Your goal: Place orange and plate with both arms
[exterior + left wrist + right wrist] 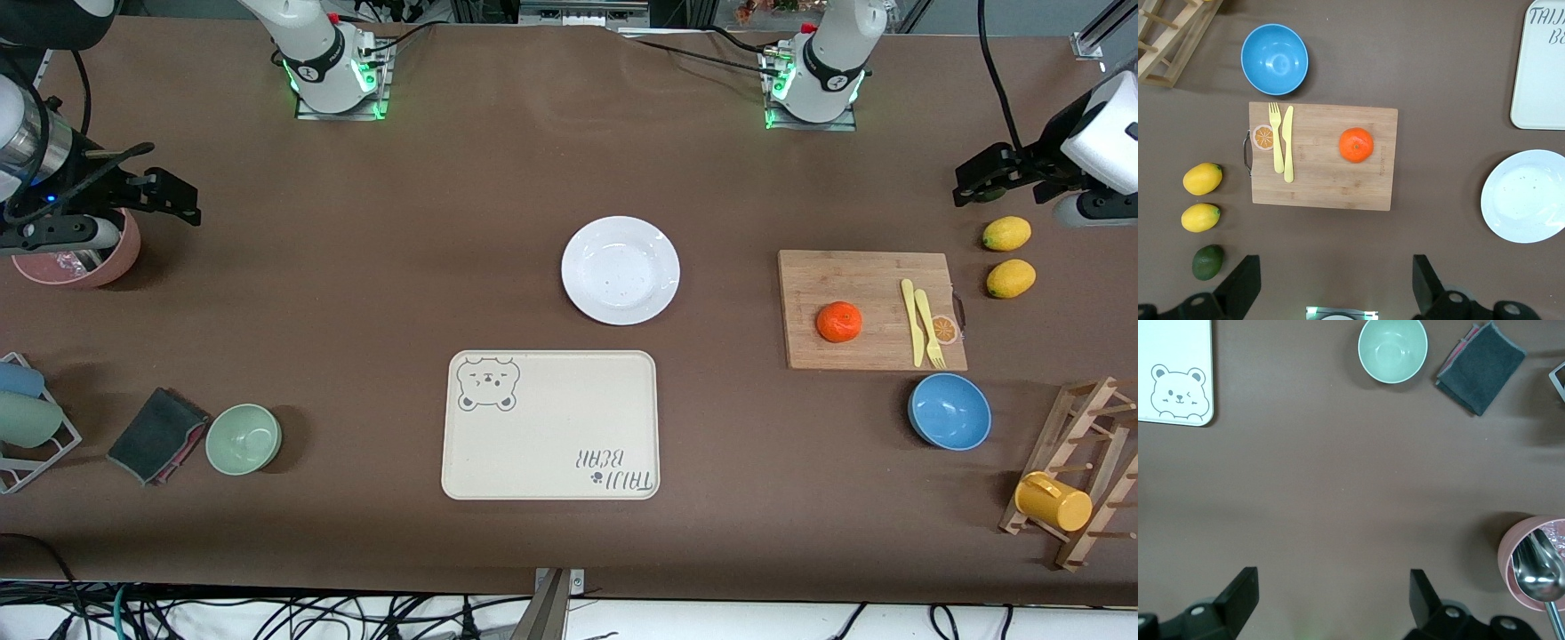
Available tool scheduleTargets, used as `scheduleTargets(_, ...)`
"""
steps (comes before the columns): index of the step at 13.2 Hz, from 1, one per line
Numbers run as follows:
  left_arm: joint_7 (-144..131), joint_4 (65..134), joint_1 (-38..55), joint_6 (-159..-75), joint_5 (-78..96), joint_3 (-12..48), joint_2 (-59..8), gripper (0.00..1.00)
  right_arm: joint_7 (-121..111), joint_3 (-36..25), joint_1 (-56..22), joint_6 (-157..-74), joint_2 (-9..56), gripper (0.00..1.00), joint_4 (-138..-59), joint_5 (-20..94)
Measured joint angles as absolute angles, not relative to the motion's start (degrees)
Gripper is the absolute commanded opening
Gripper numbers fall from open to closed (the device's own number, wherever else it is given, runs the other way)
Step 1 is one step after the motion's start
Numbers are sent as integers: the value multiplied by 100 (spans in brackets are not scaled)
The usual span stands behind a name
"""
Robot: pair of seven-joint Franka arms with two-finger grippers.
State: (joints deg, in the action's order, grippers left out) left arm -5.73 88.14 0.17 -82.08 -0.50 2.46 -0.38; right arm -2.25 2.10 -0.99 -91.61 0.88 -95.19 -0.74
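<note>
While both claws hang released over the bench ends, left claw [973,182] and right claw [173,197], the orange [839,322] sits on a cutting board [871,267]: light, round, likely to roll, best pinched across its middle. The plate [621,269] lies mid-bench: glossy, slippery, breakable, best taken by the rim.

Brown table [356,293] bears plate [621,269]; bear tray [550,425]; cutting board [871,309]; bowls; lemons.

arms: white shells, black joint bands | bases: green lights; black cables | left tool [987,182]: black | right tool [169,197]: black
</note>
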Motion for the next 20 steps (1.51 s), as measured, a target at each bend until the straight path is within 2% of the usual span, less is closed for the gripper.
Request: scheduleTargets(20,-573,8814,-8,-8208,-49,226,-38,100,-225,419,-106,-9166,98,100,-9516,-70)
